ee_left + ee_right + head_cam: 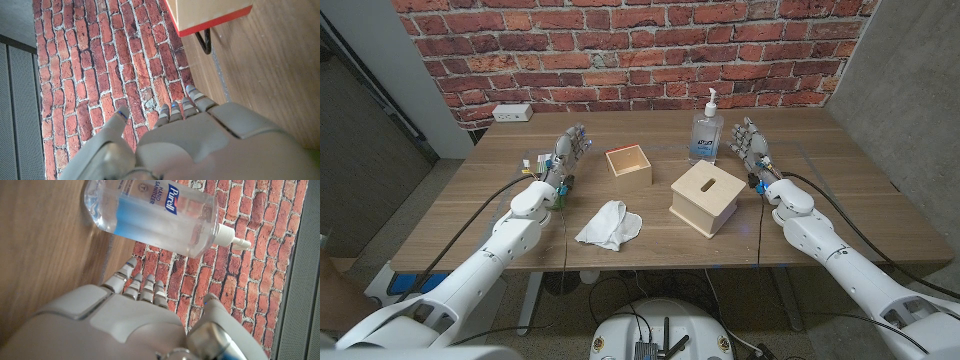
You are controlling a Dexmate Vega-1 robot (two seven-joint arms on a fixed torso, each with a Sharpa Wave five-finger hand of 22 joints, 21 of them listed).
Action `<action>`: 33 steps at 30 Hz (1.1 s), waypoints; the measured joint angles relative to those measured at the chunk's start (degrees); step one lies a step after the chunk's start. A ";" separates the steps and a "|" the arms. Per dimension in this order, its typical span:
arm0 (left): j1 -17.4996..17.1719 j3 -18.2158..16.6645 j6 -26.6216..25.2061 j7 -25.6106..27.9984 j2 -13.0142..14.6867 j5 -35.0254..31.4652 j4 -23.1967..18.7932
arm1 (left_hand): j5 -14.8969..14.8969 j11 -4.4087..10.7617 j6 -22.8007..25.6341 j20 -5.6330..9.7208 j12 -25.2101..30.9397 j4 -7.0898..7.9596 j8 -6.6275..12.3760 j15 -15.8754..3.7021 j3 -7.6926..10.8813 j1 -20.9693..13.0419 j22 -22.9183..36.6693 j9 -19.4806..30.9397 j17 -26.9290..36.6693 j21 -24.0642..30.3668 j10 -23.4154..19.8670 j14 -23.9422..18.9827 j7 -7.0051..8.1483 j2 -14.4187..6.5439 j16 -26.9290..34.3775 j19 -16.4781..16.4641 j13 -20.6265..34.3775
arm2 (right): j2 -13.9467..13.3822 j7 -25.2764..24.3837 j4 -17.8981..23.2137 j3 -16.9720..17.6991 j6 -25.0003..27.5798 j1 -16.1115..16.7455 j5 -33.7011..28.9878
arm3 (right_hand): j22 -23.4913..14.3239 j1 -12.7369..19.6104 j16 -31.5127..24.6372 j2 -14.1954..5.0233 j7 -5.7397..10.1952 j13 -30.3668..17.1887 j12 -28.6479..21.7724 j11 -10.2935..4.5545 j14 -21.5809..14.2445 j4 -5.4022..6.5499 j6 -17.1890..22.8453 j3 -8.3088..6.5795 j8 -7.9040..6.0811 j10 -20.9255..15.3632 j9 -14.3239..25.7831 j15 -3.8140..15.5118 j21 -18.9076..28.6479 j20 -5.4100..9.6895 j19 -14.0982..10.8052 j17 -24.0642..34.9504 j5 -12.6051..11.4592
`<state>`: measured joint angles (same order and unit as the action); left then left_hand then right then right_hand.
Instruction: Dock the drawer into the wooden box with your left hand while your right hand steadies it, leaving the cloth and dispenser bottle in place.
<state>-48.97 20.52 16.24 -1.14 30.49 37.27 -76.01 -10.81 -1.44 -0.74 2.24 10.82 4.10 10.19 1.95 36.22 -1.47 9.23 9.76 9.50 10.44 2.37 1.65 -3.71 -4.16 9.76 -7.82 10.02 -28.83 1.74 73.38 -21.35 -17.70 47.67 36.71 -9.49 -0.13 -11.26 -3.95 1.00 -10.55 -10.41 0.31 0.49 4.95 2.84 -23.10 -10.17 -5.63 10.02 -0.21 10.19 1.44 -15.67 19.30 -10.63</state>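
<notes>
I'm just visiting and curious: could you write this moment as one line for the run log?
drawer: out, apart from wooden box | left hand: open, raised | right hand: open, raised | cloth, dispenser bottle: untouched

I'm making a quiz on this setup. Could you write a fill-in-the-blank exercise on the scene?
1. The drawer sits ____ the box, not inside it.
2. The white cloth lies nearer the ____ hand.
3. The bottle stands ____ on the table.
4. The right hand holds ____.

Missing words: outside; left; upright; nothing
</notes>
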 measured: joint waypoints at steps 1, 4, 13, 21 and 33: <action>-0.06 -0.04 -0.10 0.16 0.06 0.00 -0.14 | 0.00 0.00 0.00 0.00 0.00 0.00 0.00 0.00 0.00 0.00 0.00 0.00 0.00 0.00 0.00 0.00 0.00 0.00 0.00 0.00 0.00 | 0.02 0.02 -0.08 0.00 -0.07 -0.04 -0.02 | 0.00 0.00 0.00 0.00 0.00 0.00 0.00 0.00 0.00 0.00 0.00 0.00 0.00 0.00 0.00 0.00 0.00 0.00 0.00 0.00 0.00; -0.52 -0.34 -0.40 0.72 0.55 -0.06 -1.15 | 0.00 0.00 0.00 0.00 0.00 -0.03 0.00 0.00 0.03 0.00 0.00 0.00 0.00 0.00 0.00 0.00 0.00 0.00 0.00 0.00 0.00 | 0.04 0.15 -0.22 -0.02 -0.42 -0.13 -0.20 | 0.00 0.00 0.00 0.00 0.00 0.00 0.00 0.00 0.00 0.00 0.00 0.00 0.00 0.00 0.00 0.00 0.00 0.00 0.00 0.00 0.00; -1.51 -0.93 -1.78 1.87 2.24 -0.20 -4.20 | 0.00 0.00 0.00 0.00 0.00 -0.47 0.00 0.00 0.47 -0.23 0.00 -0.01 -0.17 0.00 0.00 0.00 0.00 -0.23 0.00 0.00 -0.01 | -0.19 -0.06 0.20 0.05 -0.83 0.02 -0.53 | 0.01 0.00 0.00 0.00 0.00 0.01 0.00 -0.31 0.01 0.00 0.00 0.00 -0.21 -0.31 0.00 0.29 0.00 0.02 0.02 -0.11 0.00; -2.16 -1.33 -3.12 2.99 3.69 -0.99 -6.45 | 0.00 0.05 0.00 -0.26 0.21 -1.24 0.00 -0.53 0.81 -0.45 0.00 -0.01 -0.17 0.00 -0.05 -0.53 0.00 -0.45 0.22 0.26 -0.01 | -0.93 -0.33 1.51 0.51 -0.96 0.94 -0.54 | 0.01 0.24 0.00 0.24 0.31 0.14 0.00 -0.83 0.09 -0.01 0.31 0.01 -0.21 -0.39 -0.01 0.53 0.00 0.53 0.53 -0.29 0.00; -3.71 -2.15 -5.11 5.70 6.37 -3.07 -11.07 | 0.20 1.39 1.47 -0.38 0.43 -4.89 0.44 -1.04 1.15 -2.61 -0.01 -0.02 -0.17 -0.28 -1.80 -2.11 0.03 -1.39 0.21 1.29 -0.02 | -1.56 -0.44 2.30 1.09 -1.73 1.83 -0.56 | 0.01 0.24 0.00 0.24 0.01 0.16 0.00 -0.83 0.09 -0.01 0.62 0.01 -0.21 -0.39 -0.01 0.53 -0.04 0.52 0.53 -0.44 -0.44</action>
<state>-52.68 18.38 11.13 4.56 36.86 34.21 -87.07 -10.61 -0.05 0.73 1.86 11.25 -0.79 10.63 0.91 37.38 -4.08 9.22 9.74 9.33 10.16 0.57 -0.46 -3.67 -5.56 9.97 -6.54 10.00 -30.39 1.29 75.68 -20.26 -19.44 49.51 36.15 -9.48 0.10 -11.26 -3.71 1.01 -10.39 -10.41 -0.52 0.57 4.94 3.46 -23.09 -10.38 -6.02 10.01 0.32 10.15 1.96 -15.14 18.87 -11.06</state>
